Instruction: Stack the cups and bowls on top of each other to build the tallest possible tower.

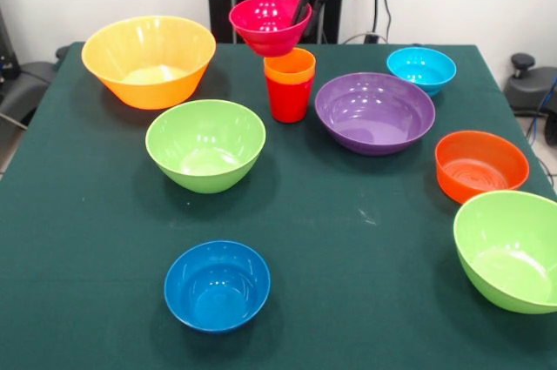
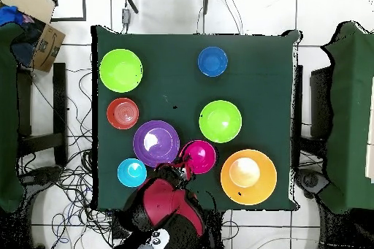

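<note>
Now | gripper [image 1: 304, 6] clamped on pink bowl [image 1: 268, 23] rim, aloft above stacked cups [image 1: 289, 84] | purple bowl [image 1: 374, 112] just beside

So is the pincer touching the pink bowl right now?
Touching. In the front view the pincer reaches down inside the pink bowl, gripping its rim and holding it above the table, just above the orange cup.

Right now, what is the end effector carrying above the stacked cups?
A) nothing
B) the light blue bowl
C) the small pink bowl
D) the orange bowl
C: in the front view the end effector grips the rim of the small pink bowl, held in the air just above the orange cup nested in the red cup; the light blue bowl and orange bowl sit on the table.
</note>
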Robot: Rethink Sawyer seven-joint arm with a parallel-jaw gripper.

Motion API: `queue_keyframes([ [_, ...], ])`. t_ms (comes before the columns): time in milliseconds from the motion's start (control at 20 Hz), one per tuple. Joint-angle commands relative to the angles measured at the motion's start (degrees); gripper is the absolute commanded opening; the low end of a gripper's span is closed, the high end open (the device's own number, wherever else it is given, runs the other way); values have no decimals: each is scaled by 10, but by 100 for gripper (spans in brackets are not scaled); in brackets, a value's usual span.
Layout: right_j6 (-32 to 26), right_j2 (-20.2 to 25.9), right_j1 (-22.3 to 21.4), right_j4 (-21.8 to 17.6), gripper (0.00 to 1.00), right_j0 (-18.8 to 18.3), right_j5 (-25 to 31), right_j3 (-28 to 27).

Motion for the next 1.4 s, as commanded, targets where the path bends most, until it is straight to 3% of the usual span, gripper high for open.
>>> queue_keyframes([
  [50,87,87,-1,15,0,-2,44,28],
  [650,93,70,14,21,0,13,29,28],
  [1400,110,83,26,20,0,4,-12,36],
])
